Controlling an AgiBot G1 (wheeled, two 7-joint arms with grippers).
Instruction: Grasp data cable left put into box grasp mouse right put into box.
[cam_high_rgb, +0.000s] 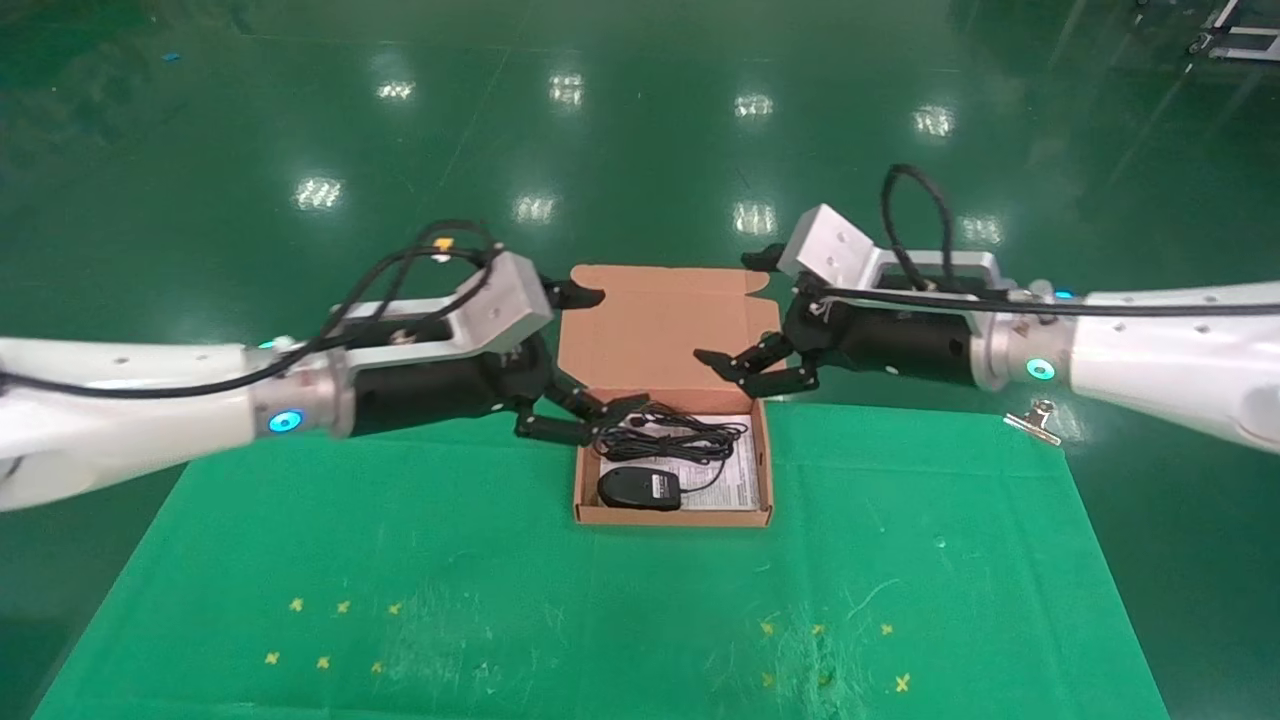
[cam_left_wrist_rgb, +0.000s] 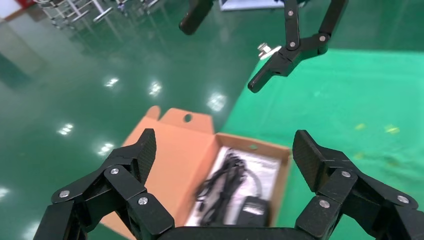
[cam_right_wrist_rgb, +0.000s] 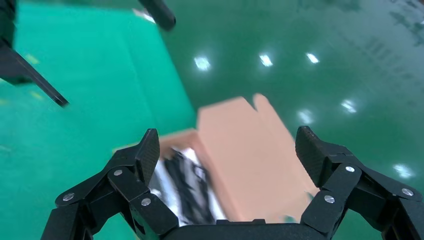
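1. Head view, nearest me: green mat (cam_high_rgb: 600, 600) on the table, with small yellow marks.
2. Next, the box (cam_high_rgb: 765, 470) sits open at the mat's far edge. I see the mouse (cam_high_rgb: 639, 488) lying in its near-left part on the white sheet (cam_high_rgb: 735, 475).
3. Behind the mouse, still inside the box, lies the cable (cam_high_rgb: 670, 432), a dark tangle of thin loops; I cannot separate bundle from mouse cord.
4. I judge both items already placed. The mouse looks light, hard and smooth, so I'd pinch its flanks. The cable is soft and floppy; I'd take it at its tie, which I cannot make out.
5. Left gripper (cam_high_rgb: 585, 415) hovers over the box's far-left corner, spread wide, holding nothing.
6. Right gripper (cam_high_rgb: 765, 370) hangs above the far-right corner, also spread and empty.
7. Farthest, the lid (cam_high_rgb: 665, 325) lies back flat; a metal clip (cam_high_rgb: 1035, 420) sits on the mat's right edge.
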